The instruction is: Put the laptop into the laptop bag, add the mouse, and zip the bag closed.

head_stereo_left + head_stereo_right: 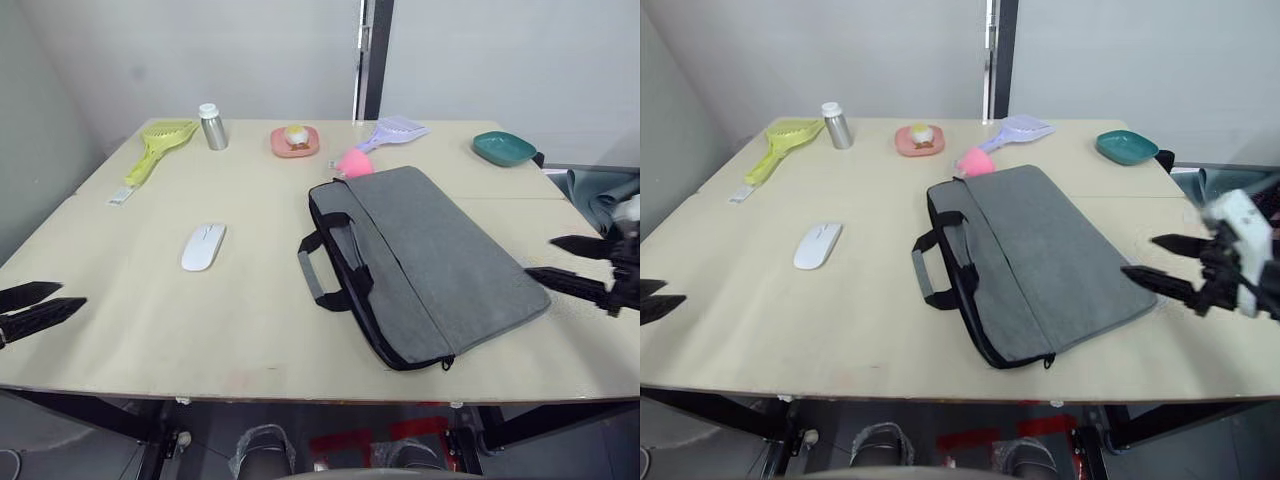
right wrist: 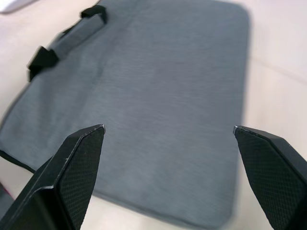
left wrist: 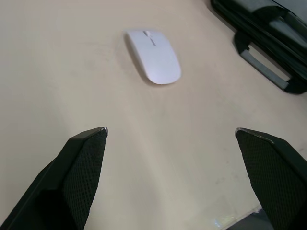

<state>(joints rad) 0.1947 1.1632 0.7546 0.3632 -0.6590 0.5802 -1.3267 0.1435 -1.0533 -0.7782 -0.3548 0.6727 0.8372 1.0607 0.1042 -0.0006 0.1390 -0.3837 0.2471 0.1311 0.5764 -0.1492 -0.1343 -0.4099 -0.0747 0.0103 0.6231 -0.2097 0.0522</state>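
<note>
While the laptop bag [image 1: 430, 262] lies flat and slantwise on the pale bench [image 1: 150, 310], right of centre, its two black strap handles [image 1: 330, 262] point toward the mouse [image 1: 203, 246]. That small white mouse sits by itself on the left half of the bench, well apart from the bag. The bag looks unzipped along the edge I can see, with a zipper pull [image 1: 447, 362] hanging at its near corner.

Both arms are held low at the sides. The left hand [image 1: 35, 305] hovers at the near left edge of the bench with its two black fingers spread wide and nothing between them, aimed toward the mouse. The right hand [image 1: 1160, 260] hangs just beside the bag's right edge, fingers equally parted and empty.

Along the far side stand a yellow-green scoop [image 1: 160, 145], a silver bottle [image 1: 212, 127], a pink dish [image 1: 295, 141], a fluffy pink thing [image 1: 353, 162] touching the bag's far corner, a lilac scoop [image 1: 392, 131] and a teal dish [image 1: 503, 148].
</note>
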